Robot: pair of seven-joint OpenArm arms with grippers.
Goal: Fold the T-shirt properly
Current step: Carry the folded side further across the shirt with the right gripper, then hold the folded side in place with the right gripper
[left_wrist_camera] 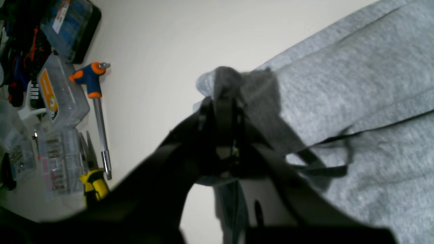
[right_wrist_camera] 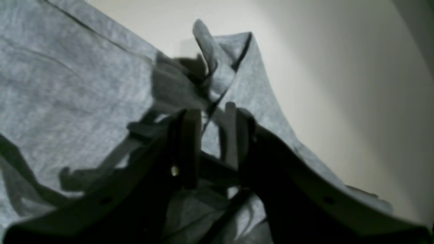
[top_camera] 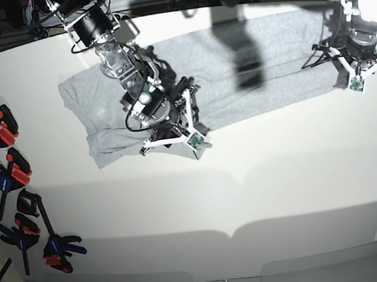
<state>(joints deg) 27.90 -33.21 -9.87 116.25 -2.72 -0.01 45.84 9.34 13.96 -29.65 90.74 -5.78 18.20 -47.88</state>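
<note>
The light grey T-shirt [top_camera: 266, 50] lies spread across the far part of the white table, plain side up. My left gripper [left_wrist_camera: 225, 96] is shut on a bunched corner of the T-shirt [left_wrist_camera: 356, 84]; in the base view it [top_camera: 340, 60] sits at the shirt's right end. My right gripper [right_wrist_camera: 213, 118] has its jaws part open with a raised fold of the T-shirt [right_wrist_camera: 67, 84] between them, not yet pinched; in the base view it [top_camera: 165, 133] sits at the shirt's near edge, left of middle. No lettering shows.
An orange and blue T-handle driver [left_wrist_camera: 95, 101], yellow pliers [left_wrist_camera: 93, 183] and clear parts boxes [left_wrist_camera: 59, 98] lie left of the left gripper. Several black, red and blue clamps [top_camera: 8, 175] lie along the table's left edge. The white table [top_camera: 276, 173] stretches toward the front.
</note>
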